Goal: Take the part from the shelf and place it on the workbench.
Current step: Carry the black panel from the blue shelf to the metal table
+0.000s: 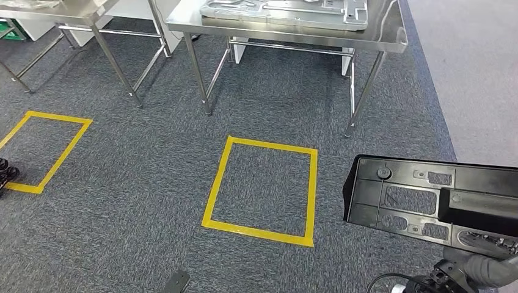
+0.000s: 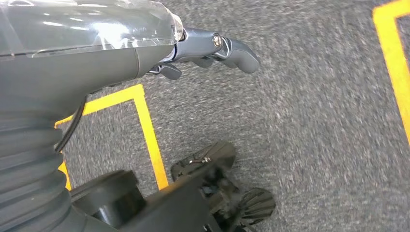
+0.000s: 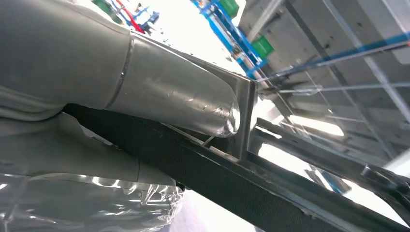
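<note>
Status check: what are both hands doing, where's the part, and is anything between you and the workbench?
Right hand grips the black part, carried low on the right. Left hand holds nothing, hanging over carpet. Workbench ahead; taped yellow square on the floor between.

Even overhead brightness, soft shadows under the steel table (image 1: 293, 27), blown-out glare and blurred carpet (image 2: 309, 125) in wrist views.

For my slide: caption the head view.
Right hand carries the black part over grey carpet toward the steel workbench.

Blue-grey carpet floor (image 1: 153, 183) marked with yellow tape squares at centre (image 1: 264, 190) and nine o'clock (image 1: 43, 149); steel workbench (image 1: 391, 43) at twelve, bearing grey metal panel (image 1: 287, 12).
</note>
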`<state>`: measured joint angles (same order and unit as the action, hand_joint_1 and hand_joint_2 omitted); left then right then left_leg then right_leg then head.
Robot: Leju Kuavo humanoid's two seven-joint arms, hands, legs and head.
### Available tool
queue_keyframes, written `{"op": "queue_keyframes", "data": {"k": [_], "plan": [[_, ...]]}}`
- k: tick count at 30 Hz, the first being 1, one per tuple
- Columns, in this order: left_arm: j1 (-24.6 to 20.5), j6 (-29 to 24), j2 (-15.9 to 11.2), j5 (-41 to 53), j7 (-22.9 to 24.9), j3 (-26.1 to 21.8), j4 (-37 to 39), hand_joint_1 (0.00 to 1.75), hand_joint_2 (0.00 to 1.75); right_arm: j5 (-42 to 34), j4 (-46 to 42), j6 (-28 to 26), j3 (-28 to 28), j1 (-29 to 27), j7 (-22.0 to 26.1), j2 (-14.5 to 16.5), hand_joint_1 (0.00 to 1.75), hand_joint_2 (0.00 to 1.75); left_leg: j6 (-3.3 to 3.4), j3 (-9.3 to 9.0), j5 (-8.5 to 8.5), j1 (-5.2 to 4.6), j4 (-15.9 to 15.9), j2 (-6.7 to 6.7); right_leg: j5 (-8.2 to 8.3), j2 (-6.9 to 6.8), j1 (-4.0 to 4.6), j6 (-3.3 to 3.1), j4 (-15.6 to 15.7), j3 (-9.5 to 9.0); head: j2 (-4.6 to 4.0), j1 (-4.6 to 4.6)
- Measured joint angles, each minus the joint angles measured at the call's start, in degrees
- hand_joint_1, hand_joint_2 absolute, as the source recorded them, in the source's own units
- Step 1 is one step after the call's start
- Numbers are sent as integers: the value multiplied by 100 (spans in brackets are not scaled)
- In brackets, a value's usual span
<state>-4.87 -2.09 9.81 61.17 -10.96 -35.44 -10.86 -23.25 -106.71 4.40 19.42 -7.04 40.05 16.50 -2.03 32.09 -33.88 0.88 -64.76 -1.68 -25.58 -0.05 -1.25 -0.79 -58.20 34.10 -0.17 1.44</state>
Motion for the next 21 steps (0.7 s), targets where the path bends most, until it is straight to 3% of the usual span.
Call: {"op": "queue_keyframes", "data": {"k": [2, 3, 4, 5, 7, 9, 11, 12, 14, 16, 17, 18, 19, 21], "plan": [[7, 9, 0, 26, 10, 19, 0, 0, 175, -17, -19, 5, 8, -4, -1, 2, 175, 0, 4, 392, -289, 0, -773, 104, -1, 152, 25, -25, -6, 2, 0, 1], [4, 17, 0, 33, 16, 31, 0, 0, 175, -28, -29, 11, 14, -6, -1, 3, 175, 0, 18, 502, -276, -2, -937, 116, -2, 242, 41, -30, -10, -1, 0, 1], [-6, 23, 0, 40, 21, 41, 0, 0, 175, -37, -39, 17, 20, -7, -1, 4, 175, 0, 44, 507, -142, -7, -865, 130, -2, 334, 54, -33, -15, -7, 0, 1], [-23, 29, -1, 49, 24, 49, 0, 0, 175, -39, -48, 22, 25, -8, 0, 5, 175, 0, 84, 410, 90, -14, -566, 178, -3, 427, 66, -33, -19, -16, 0, 1], [-58, 40, -5, 57, 28, 56, 0, 0, 175, -15, -60, 22, 36, -4, 0, 7, 175, 0, 192, 122, 522, -21, 227, 463, -2, 591, 76, -23, -28, -18, 0, 0], [-82, 51, -6, 61, 33, 59, 0, 0, 175, 44, -67, 17, 48, 5, -1, 8, 175, 0, 255, -24, 656, -32, 645, 684, 10, 735, 49, 32, -34, 19, 0, 1], [-96, 54, 3, 62, 40, 63, 0, 0, 175, 98, -76, 13, 56, 9, -3, 7, 175, 0, 274, -53, 659, -43, 722, 624, 39, 861, 19, 121, -19, 58, 0, 1], [-102, 48, 10, 60, 40, 64, 0, 0, 175, 113, -83, 13, 61, 9, -3, 3, 175, 0, 292, -75, 684, -36, 764, 566, 34, 817, 20, 153, -32, 72, 0, 0], [-108, 23, 21, 32, 22, 63, 0, 0, 175, 139, -92, 15, 65, 30, -1, -7, 175, 0, 339, -116, 740, -8, 853, 453, -144, 494, 47, 197, -293, 199, 0, -2], [-83, 1, 23, -17, 10, 59, 0, 0, 175, 155, -79, 16, 66, 60, -1, -17, 175, 0, 363, -118, 736, -16, 874, 356, -507, 136, 38, 230, -979, 526, 0, -3], [-63, -6, 22, -34, 27, 56, 0, 0, 175, 161, -68, 17, 66, 68, -1, -21, 175, 0, 362, -116, 714, -20, 871, 311, -634, 68, 20, 252, -1327, 697, 0, -2], [-43, -11, 22, -48, 54, 51, 0, 0, 175, 165, -58, 17, 66, 69, -1, -24, 175, 0, 356, -123, 687, -21, 865, 269, -659, 39, 0, 273, -1527, 795, 0, -2], [-27, -17, 23, -60, 86, 44, 0, 0, 175, 168, -52, 17, 67, 69, -1, -24, 175, 0, 343, -140, 659, -19, 857, 233, -569, 26, -19, 291, -1500, 777, 0, -2], [-14, -32, 28, -86, 132, 28, 0, 0, 175, 177, -50, 19, 67, 70, -1, -24, 175, 0, 298, -200, 597, -10, 829, 177, -207, -10, -53, 317, -846, 422, 0, -2]]}}
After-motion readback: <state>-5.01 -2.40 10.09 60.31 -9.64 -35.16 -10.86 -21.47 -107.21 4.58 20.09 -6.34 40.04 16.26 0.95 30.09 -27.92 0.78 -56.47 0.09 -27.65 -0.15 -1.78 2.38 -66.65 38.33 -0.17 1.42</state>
